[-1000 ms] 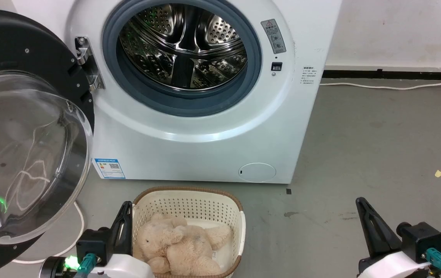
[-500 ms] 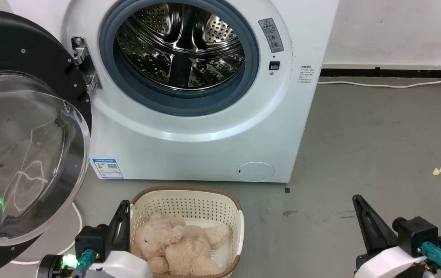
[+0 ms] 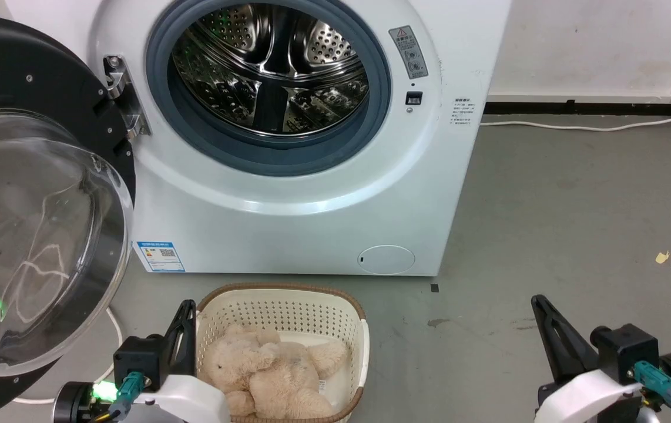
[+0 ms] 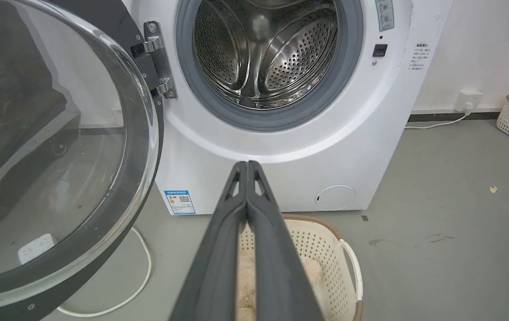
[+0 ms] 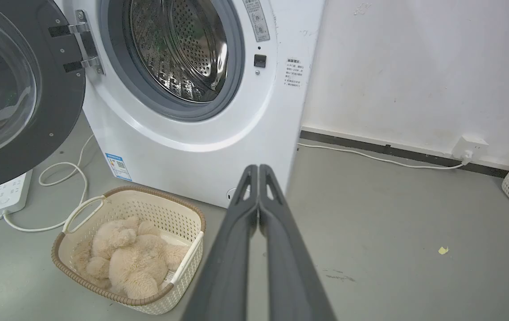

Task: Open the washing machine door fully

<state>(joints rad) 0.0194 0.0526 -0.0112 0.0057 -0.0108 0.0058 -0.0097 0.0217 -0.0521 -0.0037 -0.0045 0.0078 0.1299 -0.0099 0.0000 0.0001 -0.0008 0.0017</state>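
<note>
**A:** Where was the door?

**B:** The door (image 3: pixel 36 200) hung at 9 o'clock from the drum (image 3: pixel 271 64). It was turned out on its hinge (image 3: pixel 121 97), so its glass bowl faced the robot and its black ring stood off the machine (image 3: pixel 288 223). The opening was wholly uncovered.

**A:** So the job was done?

**B:** Nearly or fully, I judged. I could not tell whether the hinge had more travel left.

**A:** And the left claw?

**B:** The left claw (image 3: pixel 187 306) sat low at 7 o'clock in the head view, by the left rim of the basket (image 3: pixel 365 329). Its fingers were pressed flat together with nothing between them. It was well apart from the door. I could not tell whether it brushed the basket.

**A:** Why was the basket there?

**B:** It stood on the floor (image 3: pixel 547 223) at 6 o'clock from the drum, with a plush toy (image 3: pixel 271 370) inside. My guess was that it sat close under the opening to make loading easy.

**A:** The right claw?

**B:** The right claw (image 3: pixel 538 301) was at 5 o'clock, over bare floor and well clear of the machine. It was also closed to a single blade and empty. It was on the side away from the hinge, so I judged it idle.
</note>
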